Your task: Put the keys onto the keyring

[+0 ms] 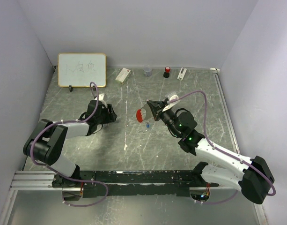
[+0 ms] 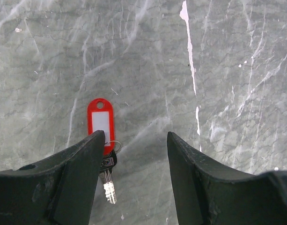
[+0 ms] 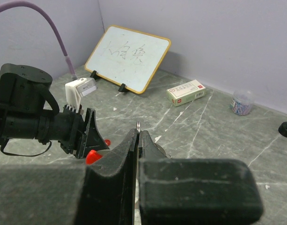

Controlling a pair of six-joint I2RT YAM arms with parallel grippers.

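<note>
My left gripper (image 2: 136, 136) is open, jaws wide over the table (image 2: 227, 70). The keyring (image 2: 100, 123) lies flat, just beside the finger on the view's left. Its long axis runs straight away from me, red fob end far, dark-headed key (image 2: 108, 180) blade pointing back at me. My right gripper (image 3: 137, 133) is clamped on a metal sliver (image 3: 139, 125); can't tell what it is.

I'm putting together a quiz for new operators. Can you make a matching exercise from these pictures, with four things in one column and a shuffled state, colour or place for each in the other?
1. left gripper
2. right gripper
3. whiteboard
4. keyring fob

A. red with a white label
B. jaws shut
C. propped up at the back left
D. jaws open

Pairs: 1-D, 2-B, 3-C, 4-A
</note>
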